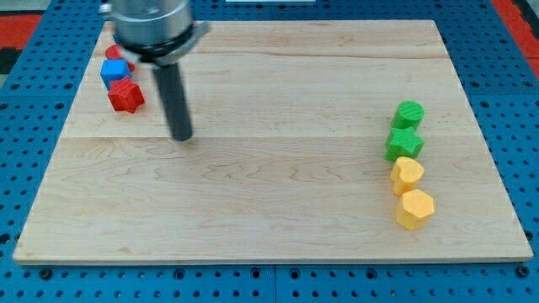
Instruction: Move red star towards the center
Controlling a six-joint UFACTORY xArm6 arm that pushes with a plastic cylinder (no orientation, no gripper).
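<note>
The red star (126, 96) lies near the board's upper left corner. A blue cube (114, 71) touches it from above, and another red block (115, 53) peeks out behind the cube, partly hidden by the arm. My tip (182, 135) rests on the board to the right of the red star and a little lower, apart from it.
At the view's right stand a green cylinder (409, 113), a green star (404, 144), a yellow block (407, 175) and a yellow hexagon (414, 209) in a column. The wooden board (278, 210) sits on a blue pegboard.
</note>
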